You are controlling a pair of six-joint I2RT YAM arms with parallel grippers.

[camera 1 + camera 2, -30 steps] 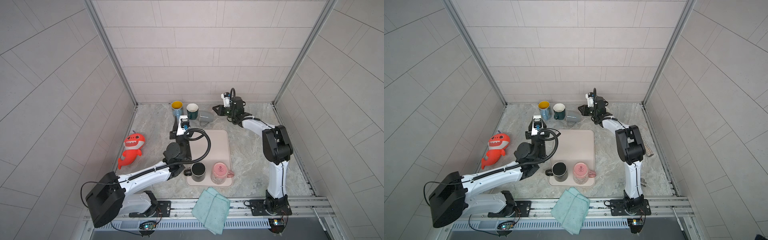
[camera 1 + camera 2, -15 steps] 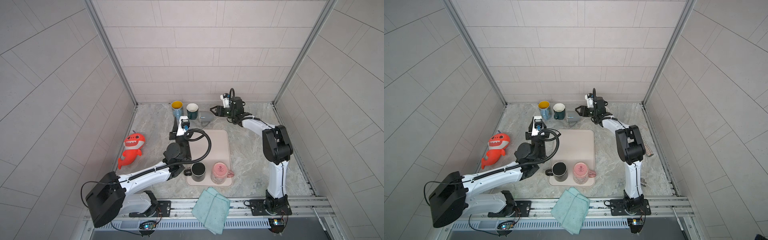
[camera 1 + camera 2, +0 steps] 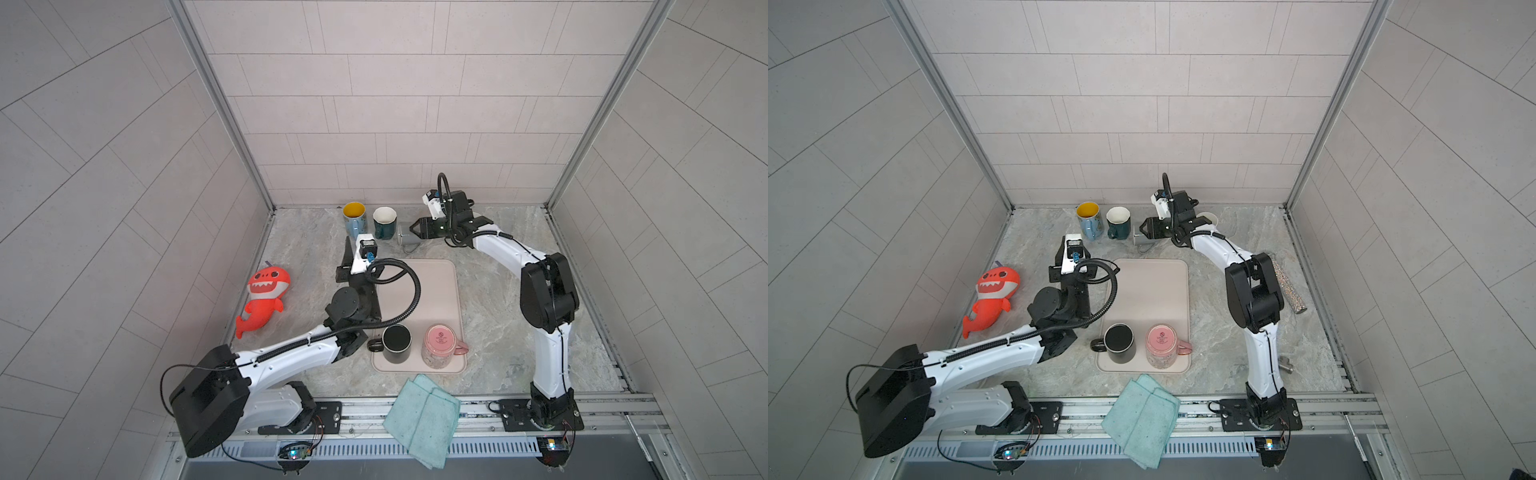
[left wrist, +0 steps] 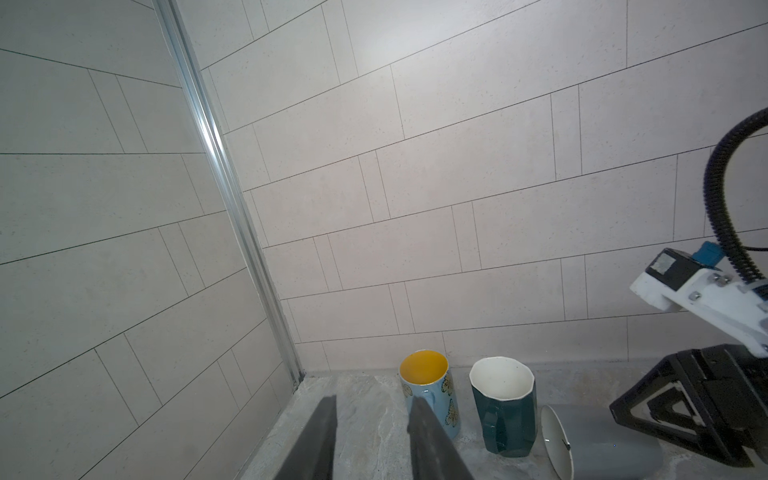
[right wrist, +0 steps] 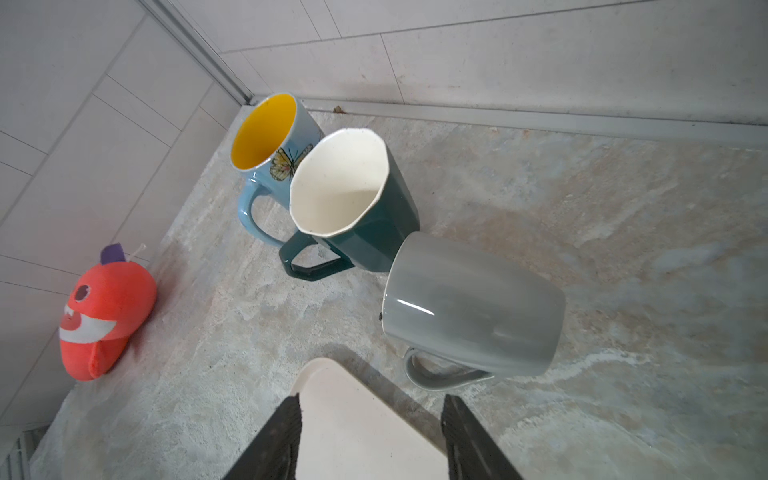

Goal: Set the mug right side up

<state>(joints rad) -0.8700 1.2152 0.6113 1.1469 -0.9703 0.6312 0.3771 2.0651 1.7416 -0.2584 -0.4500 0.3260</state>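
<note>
With our right gripper (image 5: 372, 401) spread and empty, we reach for the sideways grey mug (image 5: 473, 299), pivoting clear of the teal mug (image 5: 390, 220).

Mugs numbered five: grey mug (image 3: 409, 240), teal mug (image 3: 384, 224), blue mug (image 3: 354, 218), black mug (image 3: 397, 343), pink mug (image 3: 440, 347); mat (image 3: 419, 286), one; plush shark (image 3: 264, 299), one.

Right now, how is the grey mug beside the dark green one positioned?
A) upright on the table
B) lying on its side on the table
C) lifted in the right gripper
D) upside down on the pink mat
B: the grey mug lies on its side on the table, and the right gripper is open with nothing between its fingers.
</note>
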